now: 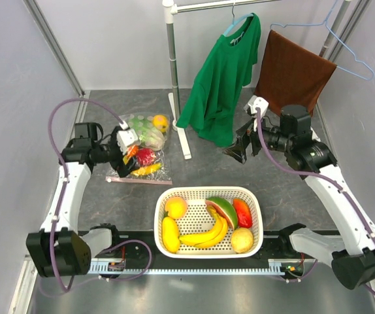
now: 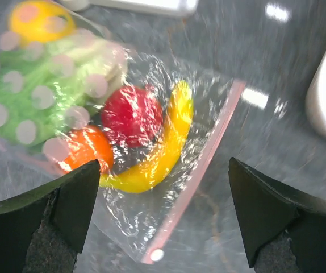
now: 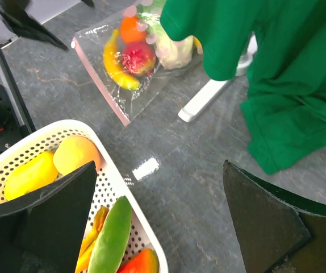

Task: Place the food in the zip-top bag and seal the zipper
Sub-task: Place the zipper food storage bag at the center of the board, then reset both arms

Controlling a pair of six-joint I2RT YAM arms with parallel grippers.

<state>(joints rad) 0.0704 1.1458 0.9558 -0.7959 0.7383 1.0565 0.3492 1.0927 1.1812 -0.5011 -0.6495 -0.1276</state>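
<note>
Zip-top bag (image 2: 134, 227) holds one lettuce (image 2: 32, 85), one orange (image 2: 89, 149) and one yellow fruit (image 2: 38, 20); left gripper (image 2: 164, 170) and right gripper (image 3: 160, 170) both gape wide, empty.

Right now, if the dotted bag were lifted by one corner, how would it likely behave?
The zip-top bag looks thin and crinkled, so it would probably sag rather than hold shape. The round red fruit and orange inside would likely roll toward the low end. Its glossy film may be slippery.

Blurry cabbage (image 2: 15, 91) inside zip-top bag (image 2: 132, 224)
</note>
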